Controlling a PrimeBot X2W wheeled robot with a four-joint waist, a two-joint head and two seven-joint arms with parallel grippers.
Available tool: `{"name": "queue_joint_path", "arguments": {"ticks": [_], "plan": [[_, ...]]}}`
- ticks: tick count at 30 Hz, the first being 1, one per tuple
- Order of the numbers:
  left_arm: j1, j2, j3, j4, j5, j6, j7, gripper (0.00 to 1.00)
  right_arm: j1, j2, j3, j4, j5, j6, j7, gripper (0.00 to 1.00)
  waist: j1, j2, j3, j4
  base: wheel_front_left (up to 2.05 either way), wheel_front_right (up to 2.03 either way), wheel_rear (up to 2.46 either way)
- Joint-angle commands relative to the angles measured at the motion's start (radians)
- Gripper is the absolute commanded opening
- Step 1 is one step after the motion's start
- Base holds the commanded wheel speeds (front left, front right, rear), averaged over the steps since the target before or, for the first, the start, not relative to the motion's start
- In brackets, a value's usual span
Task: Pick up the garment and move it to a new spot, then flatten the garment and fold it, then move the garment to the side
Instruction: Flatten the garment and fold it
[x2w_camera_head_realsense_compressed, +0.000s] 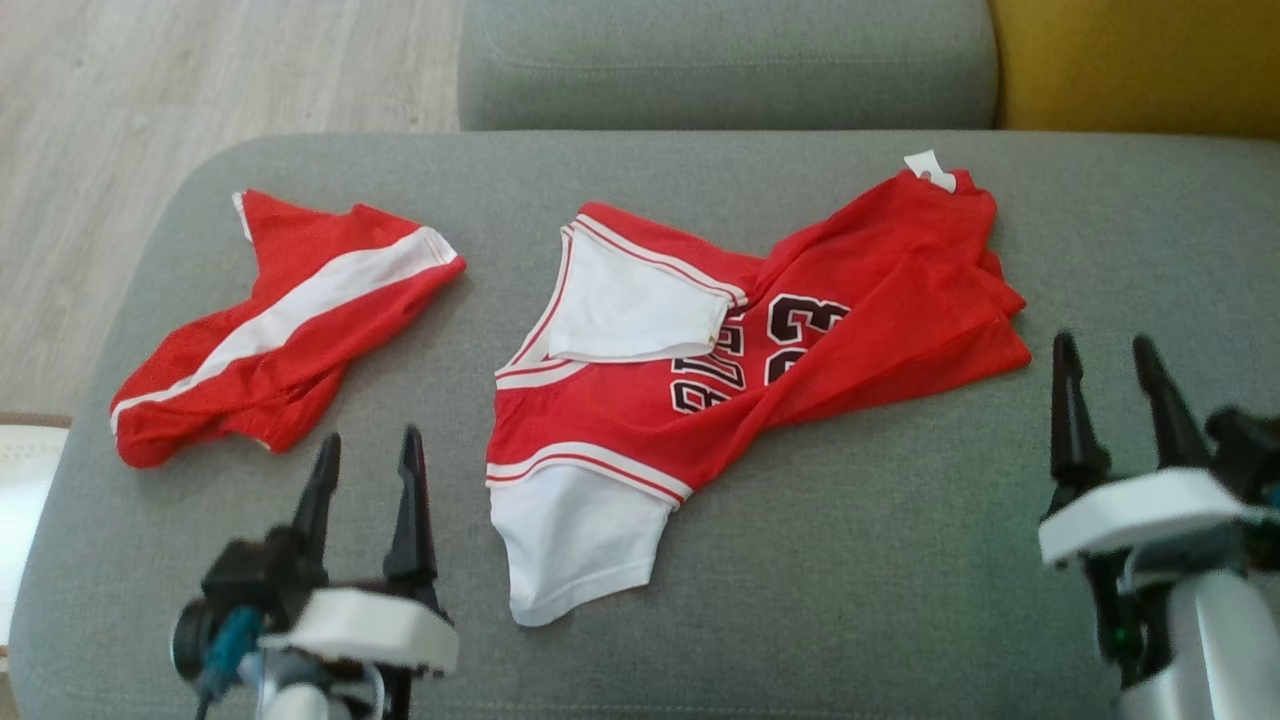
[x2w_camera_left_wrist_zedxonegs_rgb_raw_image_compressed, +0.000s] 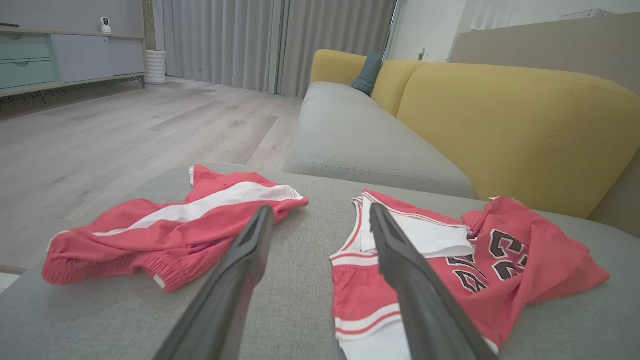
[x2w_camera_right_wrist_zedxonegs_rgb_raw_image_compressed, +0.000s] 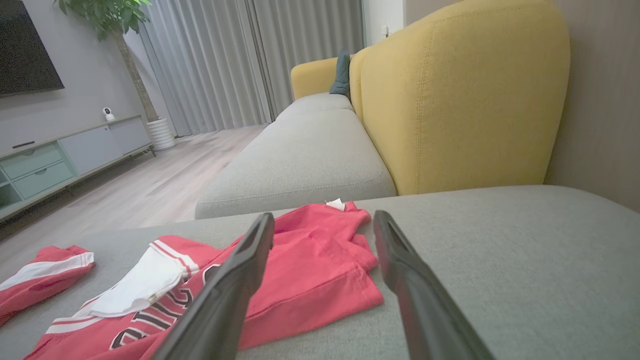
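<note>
Currently I'm looking down on a broad grey sofa cushion (x2w_camera_head_realsense_compressed: 800, 560), coarse woven fabric with rounded corners, with a yellow backrest (x2w_camera_head_realsense_compressed: 1140, 60) beyond it at the far right. At the cushion's middle lies the red mesh jersey (x2w_camera_head_realsense_compressed: 880, 290), crumpled and skewed, with white-trimmed armholes, black numerals partly creased under, and one white panel flopped toward me. Apart from it on the left lies a pair of red shorts (x2w_camera_head_realsense_compressed: 230, 390) with a white side stripe, gathered at the elastic end. My left gripper (x2w_camera_head_realsense_compressed: 370, 437) hovers at the near edge between the two garments, fingers spread wide, holding nothing. My right gripper (x2w_camera_head_realsense_compressed: 1105, 343) sits just right of the jersey, equally spread and empty. A small white tag (x2w_camera_head_realsense_compressed: 930, 168) sticks out at the jersey's far corner.
</note>
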Motion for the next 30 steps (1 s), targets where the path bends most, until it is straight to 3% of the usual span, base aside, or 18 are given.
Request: {"name": "queue_joint_path", "arguments": {"ticks": [1,9,15,19,25,30], "plan": [[-0.019,0.003,0.023,-0.045,-0.003,0.004,-0.006,1.00,-0.008,0.005,0.028,-0.043,0.012,-0.001,-0.017,1.00,0.0000,0.0000,-0.007,0.003,0.00,0.00,0.00],[0.001,0.003,0.010,-0.060,-0.025,0.016,-0.006,1.00,0.034,0.012,0.040,-0.052,0.030,-0.001,-0.035,1.00,0.0000,0.0000,-0.008,-0.011,0.00,0.00,0.00],[-0.013,0.003,0.005,-0.036,-0.024,-0.003,-0.006,1.00,0.022,0.012,0.045,-0.061,0.029,-0.001,-0.033,1.00,0.0000,0.0000,0.005,-0.024,0.00,0.00,0.00],[-0.012,0.003,-0.037,0.051,-0.042,-0.025,-0.006,1.00,0.017,0.012,0.050,-0.061,0.031,-0.001,-0.034,1.00,0.0000,0.0000,0.019,-0.034,0.00,0.00,0.00],[-0.076,0.003,-0.131,0.289,-0.077,-0.072,-0.003,1.00,0.006,0.012,0.056,-0.059,0.027,-0.001,-0.034,1.00,0.0000,0.0000,0.051,-0.058,0.00,0.00,0.00],[-0.130,0.003,-0.169,0.397,-0.112,-0.076,-0.003,1.00,0.000,0.012,0.054,-0.055,0.023,-0.001,-0.035,1.00,0.0000,0.0000,0.069,-0.070,0.00,0.00,0.00]]}}
